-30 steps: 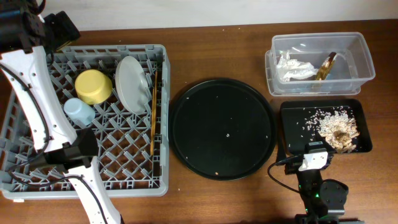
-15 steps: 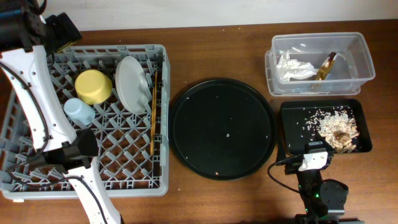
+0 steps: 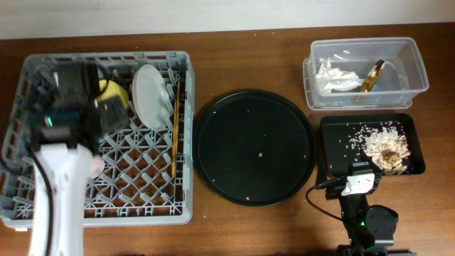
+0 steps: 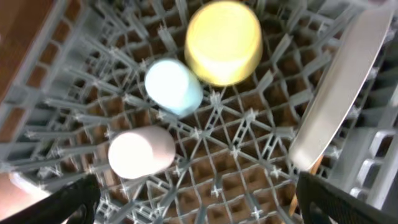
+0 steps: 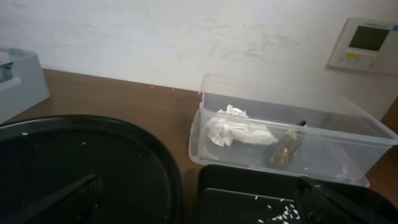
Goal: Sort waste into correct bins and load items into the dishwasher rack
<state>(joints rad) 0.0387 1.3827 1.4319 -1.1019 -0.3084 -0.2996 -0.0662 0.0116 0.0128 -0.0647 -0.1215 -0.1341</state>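
Clearly spread wide, empty: left claw over dishwasher rack; right claw by small black tray.

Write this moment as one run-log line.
left gripper open over rack | pink cup, light-blue cup, yellow bowl, plate racked | right gripper open

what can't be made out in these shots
Overhead: the light-blue cup is hidden under the motion-blurred left arm; the yellow bowl shows only in part.
Right wrist: the black tray is cut off by the bottom edge, so its food scraps barely show.
Left wrist: the chopsticks are almost wholly behind the plate.
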